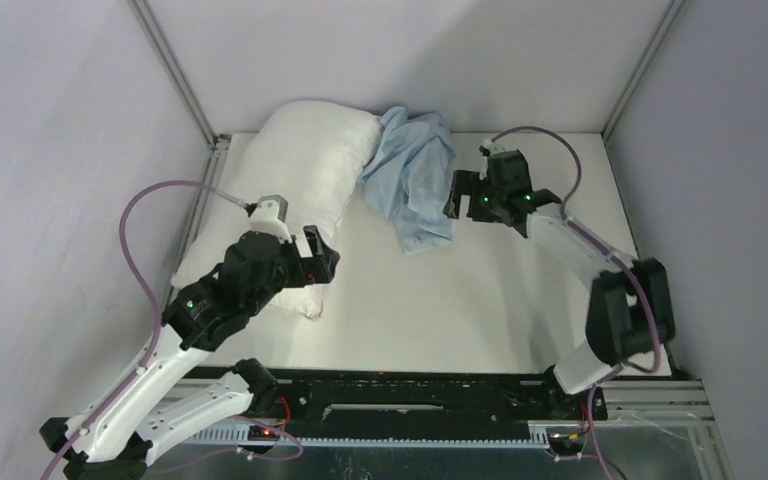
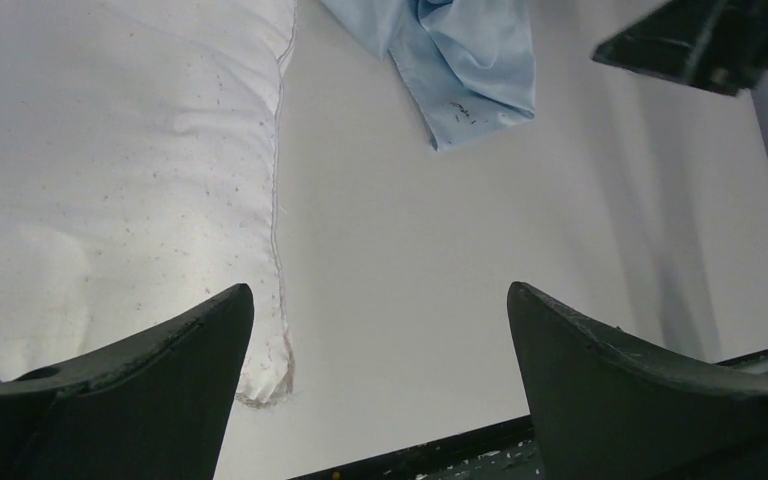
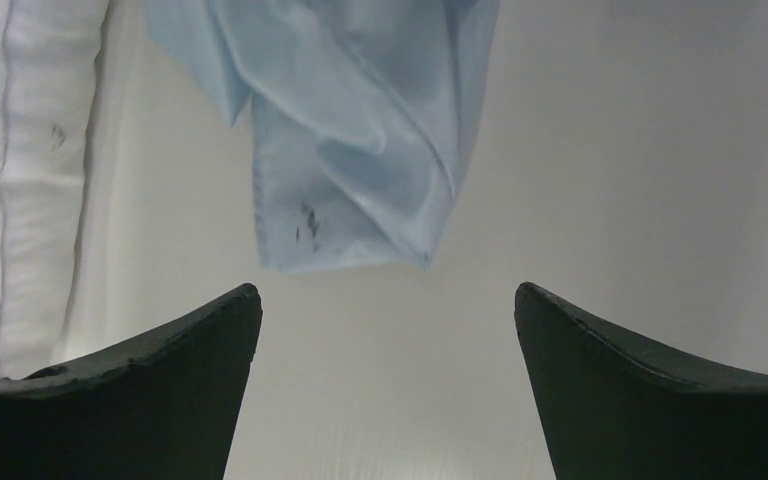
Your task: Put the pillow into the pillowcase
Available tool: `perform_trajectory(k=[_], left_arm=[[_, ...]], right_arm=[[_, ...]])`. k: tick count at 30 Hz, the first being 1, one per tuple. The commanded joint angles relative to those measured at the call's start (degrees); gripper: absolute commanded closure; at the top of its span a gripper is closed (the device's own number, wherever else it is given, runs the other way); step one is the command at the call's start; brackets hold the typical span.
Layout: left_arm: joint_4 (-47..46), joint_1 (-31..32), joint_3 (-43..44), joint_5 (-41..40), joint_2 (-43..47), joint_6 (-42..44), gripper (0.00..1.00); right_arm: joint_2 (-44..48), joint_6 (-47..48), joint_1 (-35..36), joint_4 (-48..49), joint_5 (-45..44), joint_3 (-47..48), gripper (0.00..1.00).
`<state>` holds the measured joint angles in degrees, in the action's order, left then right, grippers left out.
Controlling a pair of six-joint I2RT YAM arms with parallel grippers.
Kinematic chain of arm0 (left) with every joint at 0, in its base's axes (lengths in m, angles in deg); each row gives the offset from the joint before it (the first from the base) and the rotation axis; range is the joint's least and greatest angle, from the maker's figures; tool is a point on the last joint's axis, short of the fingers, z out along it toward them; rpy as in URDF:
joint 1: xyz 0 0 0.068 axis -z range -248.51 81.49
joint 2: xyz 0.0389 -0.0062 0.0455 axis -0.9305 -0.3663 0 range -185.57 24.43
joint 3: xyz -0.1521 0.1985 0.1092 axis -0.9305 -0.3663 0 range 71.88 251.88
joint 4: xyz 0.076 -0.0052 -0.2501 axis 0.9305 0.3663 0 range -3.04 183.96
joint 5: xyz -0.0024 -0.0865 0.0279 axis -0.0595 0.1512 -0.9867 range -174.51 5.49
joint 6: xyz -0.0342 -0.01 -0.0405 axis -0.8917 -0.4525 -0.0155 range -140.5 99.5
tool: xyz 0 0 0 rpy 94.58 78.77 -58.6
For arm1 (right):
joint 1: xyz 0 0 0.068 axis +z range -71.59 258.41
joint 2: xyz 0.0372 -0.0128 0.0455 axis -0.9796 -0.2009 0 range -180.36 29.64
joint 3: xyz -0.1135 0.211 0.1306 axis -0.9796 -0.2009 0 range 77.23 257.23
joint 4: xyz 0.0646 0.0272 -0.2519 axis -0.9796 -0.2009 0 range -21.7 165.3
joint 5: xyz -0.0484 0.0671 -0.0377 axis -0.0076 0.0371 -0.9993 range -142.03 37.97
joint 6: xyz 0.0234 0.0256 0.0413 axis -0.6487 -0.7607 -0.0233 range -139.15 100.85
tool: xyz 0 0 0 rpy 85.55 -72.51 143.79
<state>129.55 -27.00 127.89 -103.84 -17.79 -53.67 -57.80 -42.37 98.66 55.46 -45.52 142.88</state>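
Note:
The plump white pillow (image 1: 300, 175) lies along the left side of the table, also in the left wrist view (image 2: 110, 170) and at the left edge of the right wrist view (image 3: 20, 170). The crumpled light blue pillowcase (image 1: 412, 180) lies beside its far right end, touching it; it also shows in the wrist views (image 2: 470, 60) (image 3: 360, 130). My left gripper (image 1: 322, 258) is open and empty above the pillow's near right corner (image 2: 380, 305). My right gripper (image 1: 457, 195) is open and empty, just right of the pillowcase (image 3: 388, 305).
Grey walls with metal corner posts (image 1: 175, 70) enclose the white table (image 1: 460, 300) on three sides. A black rail (image 1: 410, 390) runs along the near edge by the arm bases. The right arm's elbow (image 1: 628, 310) stands at the right.

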Motion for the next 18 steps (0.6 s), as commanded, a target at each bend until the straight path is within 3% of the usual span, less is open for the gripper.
perform_trajectory(k=[1, 8, 12, 14, 18], left_arm=[[0.67, -0.95, -0.52, 2.61, 0.71, -0.05, 0.00], [2.03, -1.18, 0.37, 3.25, 0.82, 0.16, 0.00], [1.89, -1.39, 0.48, 3.63, 0.37, 0.27, 0.00], [1.58, -1.44, 0.04, 3.84, -0.03, 0.37, 0.00], [0.40, -1.68, -1.24, 4.35, -0.49, 0.30, 0.00]], right_arm=[[-9.78, 0.94, -0.74, 7.76, 1.86, 8.25, 0.01], [-25.62, -1.01, -0.39, 4.98, 1.19, 20.18, 0.13], [-29.75, -0.88, 1.25, 2.29, 0.55, 22.82, 0.29], [-29.77, -1.36, 2.04, 2.27, 0.61, 21.27, 0.47], [-24.88, -4.31, 3.83, 1.77, -0.42, 13.54, 1.00]])
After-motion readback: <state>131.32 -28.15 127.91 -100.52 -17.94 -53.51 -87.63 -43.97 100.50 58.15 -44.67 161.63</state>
